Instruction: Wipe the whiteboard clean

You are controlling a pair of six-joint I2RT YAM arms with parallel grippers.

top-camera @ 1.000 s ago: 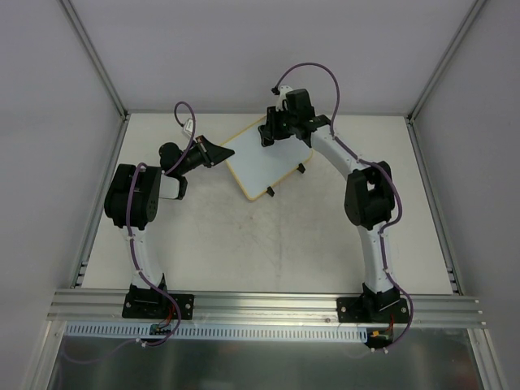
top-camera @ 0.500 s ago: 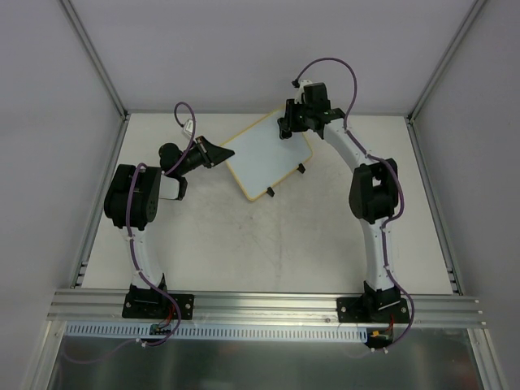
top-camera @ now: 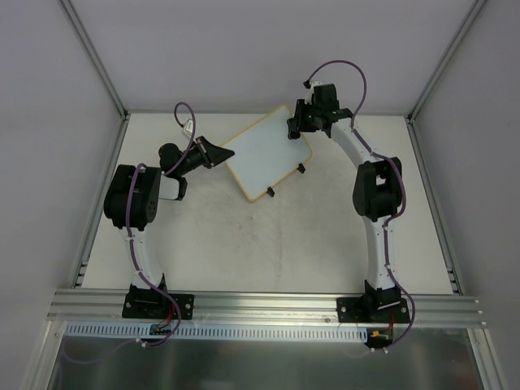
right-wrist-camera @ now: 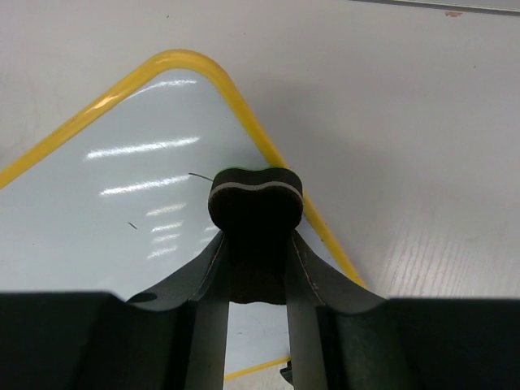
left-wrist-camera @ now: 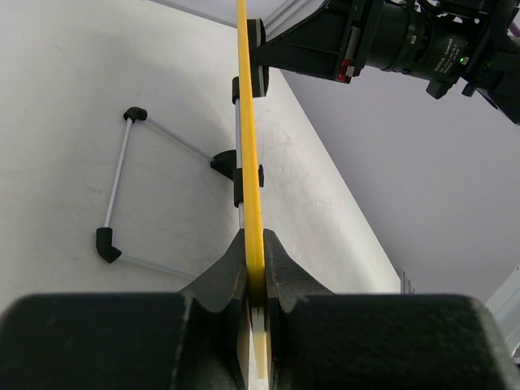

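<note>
The whiteboard (top-camera: 266, 154), white with a yellow frame and two black clip feet, lies tilted at the back middle of the table. My left gripper (top-camera: 218, 152) is shut on its left edge; in the left wrist view the yellow frame (left-wrist-camera: 250, 162) runs edge-on out of the jaws. My right gripper (top-camera: 294, 128) is shut on a small black eraser (right-wrist-camera: 256, 203) and holds it at the board's far right corner, by the frame (right-wrist-camera: 268, 142). The board face (right-wrist-camera: 122, 203) is nearly blank, with two tiny dark marks.
A thin wire stand with black corner caps (left-wrist-camera: 122, 183) lies on the table, seen past the board in the left wrist view. The enclosure's back wall and metal posts (top-camera: 97, 61) close in the table's far side.
My right gripper has slid the eraser to the right and toward the back, from over the board's upper part to its far right corner. The left gripper and board have stayed put.
</note>
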